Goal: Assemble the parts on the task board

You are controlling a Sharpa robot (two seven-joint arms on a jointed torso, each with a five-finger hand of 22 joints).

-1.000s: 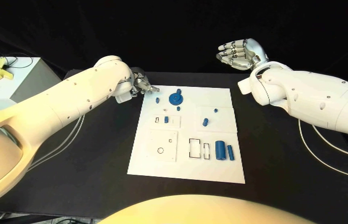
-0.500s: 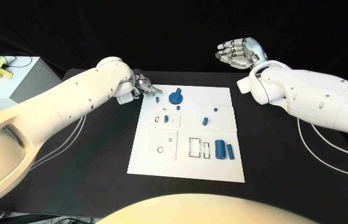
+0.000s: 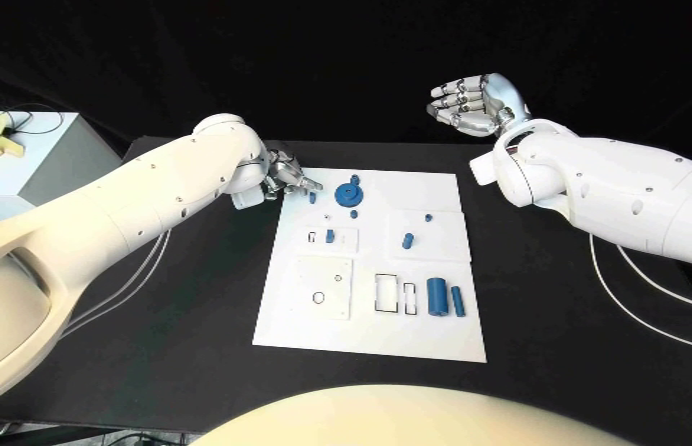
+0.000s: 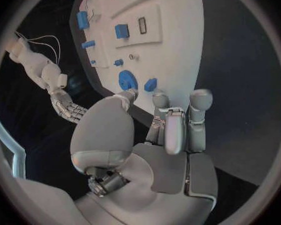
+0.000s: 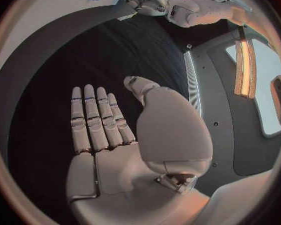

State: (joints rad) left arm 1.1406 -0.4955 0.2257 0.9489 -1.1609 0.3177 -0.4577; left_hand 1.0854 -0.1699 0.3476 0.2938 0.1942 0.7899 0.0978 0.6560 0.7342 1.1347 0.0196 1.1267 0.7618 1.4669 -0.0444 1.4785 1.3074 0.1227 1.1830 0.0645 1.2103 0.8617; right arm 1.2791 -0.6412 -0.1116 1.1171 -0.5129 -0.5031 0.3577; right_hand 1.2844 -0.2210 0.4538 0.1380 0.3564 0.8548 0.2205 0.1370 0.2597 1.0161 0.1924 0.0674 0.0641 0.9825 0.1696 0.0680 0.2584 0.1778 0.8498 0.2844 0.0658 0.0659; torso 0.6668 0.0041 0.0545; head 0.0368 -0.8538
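Black counter [image 3: 173, 296] carrying the white task board [image 3: 378, 266], which lies lengthwise away from the robot, between the two arms. The left arm [image 3: 130, 206] reaches in so that the left hand [image 3: 283, 180] sits at the board's far left corner; the right arm [image 3: 606, 191] is raised, and the right hand [image 3: 476, 104] hangs in the air beyond the board's far right corner, well apart from every part.

The relation that matters: a small blue peg [image 3: 313, 198] stands just beside the left hand's fingertips [image 4: 160, 99], on the board side of them, with the round blue gear [image 3: 349, 195] just past it in the same direction. In the left wrist view the peg [image 4: 150, 84] lies directly ahead of the fingers and the gear [image 4: 127, 79] ahead of the thumb. The left hand is plainly the nearer one. Whether a fingertip touches the peg cannot be told.

Left hand: fingers loosely apart and extended towards the peg, nothing held. Right hand: in the right wrist view, palm [image 5: 115, 150] flat, fingers straight and together, thumb apart, holding nothing.

Judged next move: left hand closes on the peg.
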